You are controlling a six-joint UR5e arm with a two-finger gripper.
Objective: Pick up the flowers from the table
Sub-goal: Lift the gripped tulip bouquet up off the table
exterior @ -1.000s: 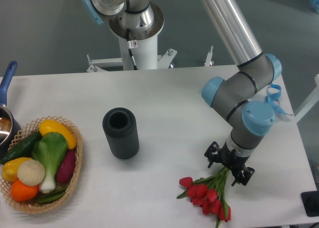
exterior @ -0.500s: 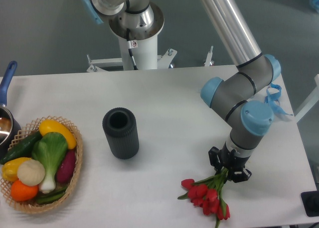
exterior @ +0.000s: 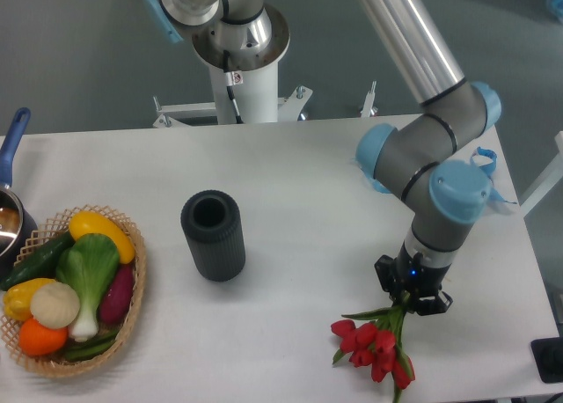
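Note:
The flowers (exterior: 374,348), a bunch of red tulips with green stems, hang near the front right of the white table (exterior: 299,183). My gripper (exterior: 412,299) is shut on the stems just above the blooms. The red heads point down and to the left, close to the tabletop. I cannot tell whether the heads still touch the table. The stem ends are hidden inside the gripper.
A dark ribbed cylinder (exterior: 213,235) stands at the table's middle. A wicker basket of vegetables (exterior: 70,289) sits at the front left, with a pot and blue handle (exterior: 10,157) behind it. Thin blue ribbon pieces (exterior: 484,170) lie at the right edge.
The fingers have closed on the stems. The gripper and the bunch have shifted slightly right, and the tulip heads have swung in beneath it.

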